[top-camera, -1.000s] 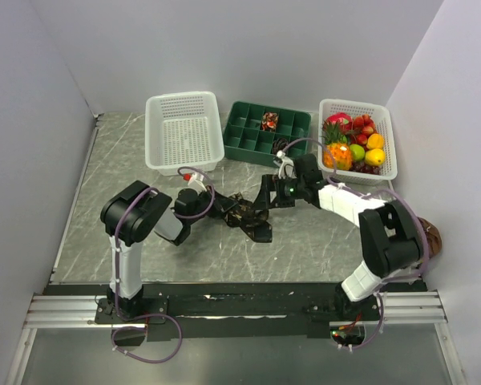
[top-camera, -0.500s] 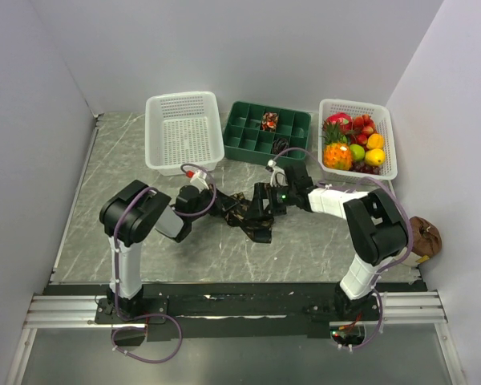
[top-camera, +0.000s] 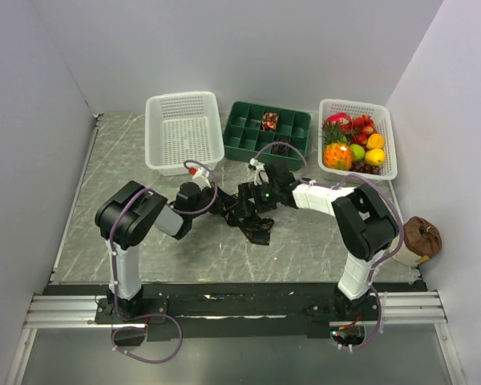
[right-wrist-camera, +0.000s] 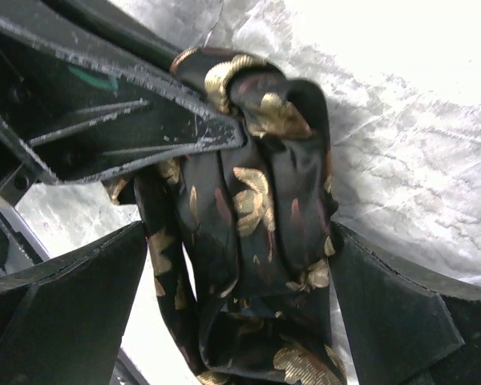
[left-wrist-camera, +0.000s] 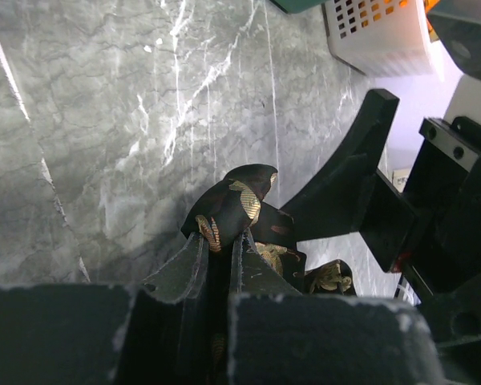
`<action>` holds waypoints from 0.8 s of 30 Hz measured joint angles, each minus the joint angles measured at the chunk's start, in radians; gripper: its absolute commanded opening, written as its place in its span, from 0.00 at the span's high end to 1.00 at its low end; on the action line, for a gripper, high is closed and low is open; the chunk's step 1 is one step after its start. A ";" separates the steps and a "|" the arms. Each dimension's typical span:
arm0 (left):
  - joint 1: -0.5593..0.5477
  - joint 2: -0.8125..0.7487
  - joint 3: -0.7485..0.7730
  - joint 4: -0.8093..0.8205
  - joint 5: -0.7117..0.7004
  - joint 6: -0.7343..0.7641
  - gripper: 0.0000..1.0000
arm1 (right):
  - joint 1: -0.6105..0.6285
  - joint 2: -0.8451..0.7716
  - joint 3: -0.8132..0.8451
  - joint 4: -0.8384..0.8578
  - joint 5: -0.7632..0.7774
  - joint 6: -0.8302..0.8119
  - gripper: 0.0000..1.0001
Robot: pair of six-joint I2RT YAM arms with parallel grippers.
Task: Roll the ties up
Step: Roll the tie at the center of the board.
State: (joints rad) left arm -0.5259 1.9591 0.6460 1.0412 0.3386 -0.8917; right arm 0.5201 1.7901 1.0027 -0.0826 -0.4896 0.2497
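Observation:
A black tie with gold leaf print (top-camera: 255,225) lies bunched in the middle of the table. My left gripper (top-camera: 224,207) is shut on a fold of the tie (left-wrist-camera: 234,202), which sticks out past the fingertips (left-wrist-camera: 200,245). My right gripper (top-camera: 245,200) faces it, open wide. Its two fingers (right-wrist-camera: 72,305) stand either side of the loosely wound bundle of tie (right-wrist-camera: 260,216), and the left gripper's fingers (right-wrist-camera: 128,120) press in from the side. A reddish rolled tie (top-camera: 269,122) and a dark one (top-camera: 280,147) sit in compartments of the green tray.
At the back stand an empty white basket (top-camera: 183,132), the green divided tray (top-camera: 252,138) and a white basket of fruit (top-camera: 357,148). A brown round object (top-camera: 422,235) sits at the right edge. White walls enclose the table.
My right gripper has moved left across the table to the left gripper and now straddles the tie bundle. The left gripper has kept its hold and place.

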 measured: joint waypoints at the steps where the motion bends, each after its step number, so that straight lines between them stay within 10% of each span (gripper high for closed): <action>1: 0.000 0.000 0.000 0.000 0.005 0.004 0.99 | 0.000 0.005 0.005 0.000 0.002 0.001 0.01; 24: 0.007 -0.060 -0.015 0.075 0.089 0.007 0.99 | -0.001 0.043 0.027 0.070 0.018 0.024 0.01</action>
State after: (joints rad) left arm -0.5186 1.8988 0.6312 1.1160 0.4274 -0.8845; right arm 0.5194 1.8328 1.0302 -0.0128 -0.4713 0.2733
